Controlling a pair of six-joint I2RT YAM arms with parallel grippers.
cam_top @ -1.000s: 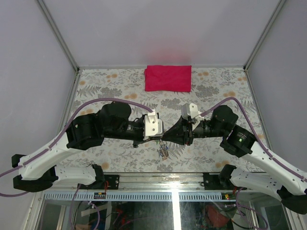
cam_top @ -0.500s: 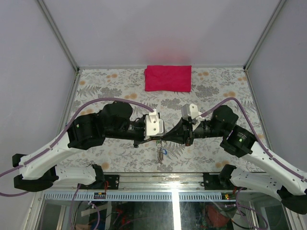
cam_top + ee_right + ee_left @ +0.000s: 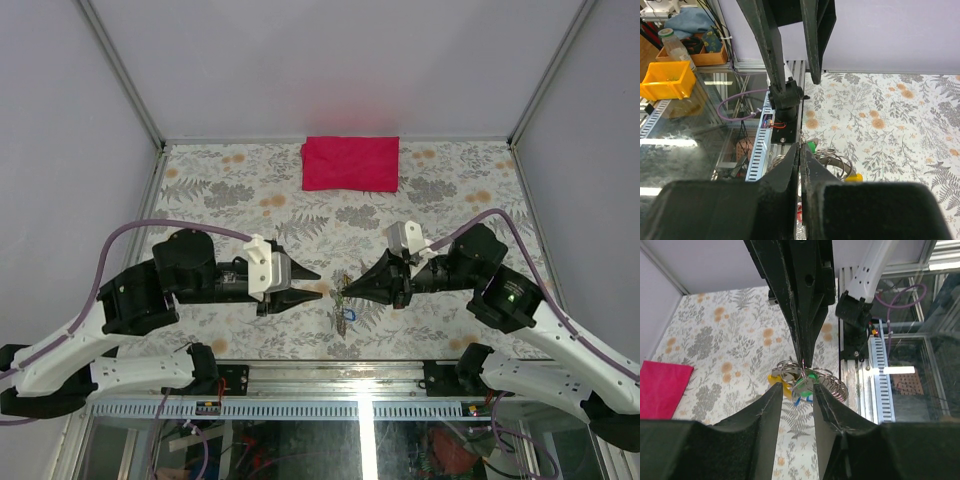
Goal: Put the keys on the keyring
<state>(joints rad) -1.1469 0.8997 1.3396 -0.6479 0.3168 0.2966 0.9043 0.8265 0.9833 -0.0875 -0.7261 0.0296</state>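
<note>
Right gripper (image 3: 347,292) pinches the keys (image 3: 801,385) (one bunch, three colours).

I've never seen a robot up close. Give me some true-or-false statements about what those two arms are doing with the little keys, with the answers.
1. The right gripper is shut, pinching the bunch of keys. True.
2. The left gripper is clamped on the keys too. False: its jaws stand open and hold nothing.
3. The red cloth lies at the far edge of the table, away from both grippers. True.
4. The keys rest on the red cloth. False: they are at the right gripper's tip, near the table's near edge.
</note>
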